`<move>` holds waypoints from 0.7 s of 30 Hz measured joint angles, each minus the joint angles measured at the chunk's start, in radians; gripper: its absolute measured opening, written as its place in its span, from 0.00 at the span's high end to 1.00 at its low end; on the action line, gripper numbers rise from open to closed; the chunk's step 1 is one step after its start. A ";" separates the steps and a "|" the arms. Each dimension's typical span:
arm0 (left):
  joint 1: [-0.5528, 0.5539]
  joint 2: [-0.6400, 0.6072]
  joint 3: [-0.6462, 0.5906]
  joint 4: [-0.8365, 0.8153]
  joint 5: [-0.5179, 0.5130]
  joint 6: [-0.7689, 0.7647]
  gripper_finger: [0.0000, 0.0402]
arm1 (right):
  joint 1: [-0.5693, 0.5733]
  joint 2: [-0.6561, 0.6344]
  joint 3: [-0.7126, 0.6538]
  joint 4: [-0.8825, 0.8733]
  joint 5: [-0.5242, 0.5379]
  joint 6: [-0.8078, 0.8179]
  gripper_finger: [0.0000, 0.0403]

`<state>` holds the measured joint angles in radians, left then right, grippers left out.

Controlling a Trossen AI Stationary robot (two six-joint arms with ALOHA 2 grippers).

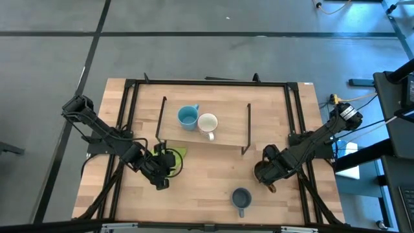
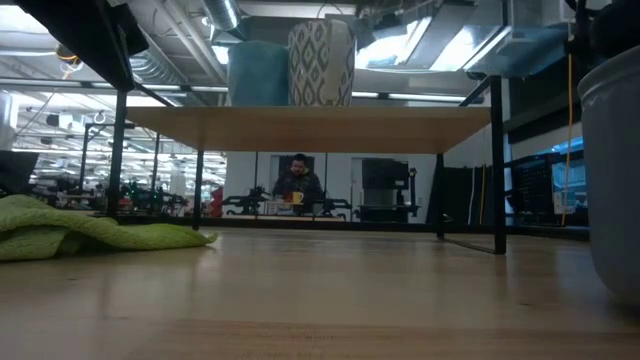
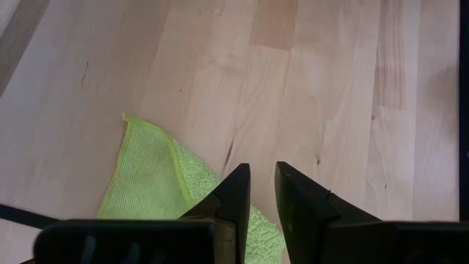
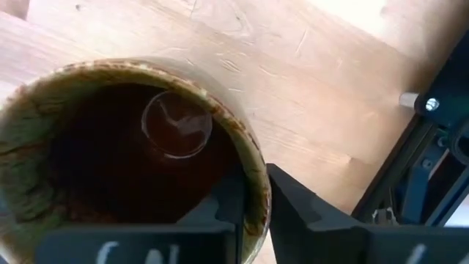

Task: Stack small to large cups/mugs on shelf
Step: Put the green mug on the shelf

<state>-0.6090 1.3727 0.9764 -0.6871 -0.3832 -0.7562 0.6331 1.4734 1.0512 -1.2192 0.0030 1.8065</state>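
Nearest on the desk (image 1: 213, 194) sits the grey-blue mug (image 1: 241, 198), and just past it the right hand (image 4: 253, 194) is pinching the rim of the brown mug (image 4: 110, 139), one finger inside and one outside. That thin pinch could slip, and the big, shiny, dark-inside mug might tip or drop when lifted. The left hand (image 3: 262, 183) waits nearly pressed together, empty, over the green cloth (image 3: 157, 180), and farther back the light blue mug (image 1: 187, 117) and white mug (image 1: 207, 123) stand touching on the shelf (image 1: 226, 137).
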 joint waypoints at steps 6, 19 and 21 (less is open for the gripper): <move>0.000 0.000 0.000 0.000 0.000 0.000 0.85 | 0.000 -0.008 -0.002 0.002 -0.004 0.003 0.87; 0.000 0.000 0.000 0.000 0.000 0.000 0.85 | -0.001 -0.045 0.038 0.025 -0.008 0.006 0.91; 0.000 0.000 0.000 0.000 0.000 0.000 0.85 | -0.001 -0.045 0.058 0.020 -0.007 0.005 0.91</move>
<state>-0.6090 1.3727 0.9764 -0.6868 -0.3836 -0.7567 0.6317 1.4288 1.1088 -1.1992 -0.0045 1.8118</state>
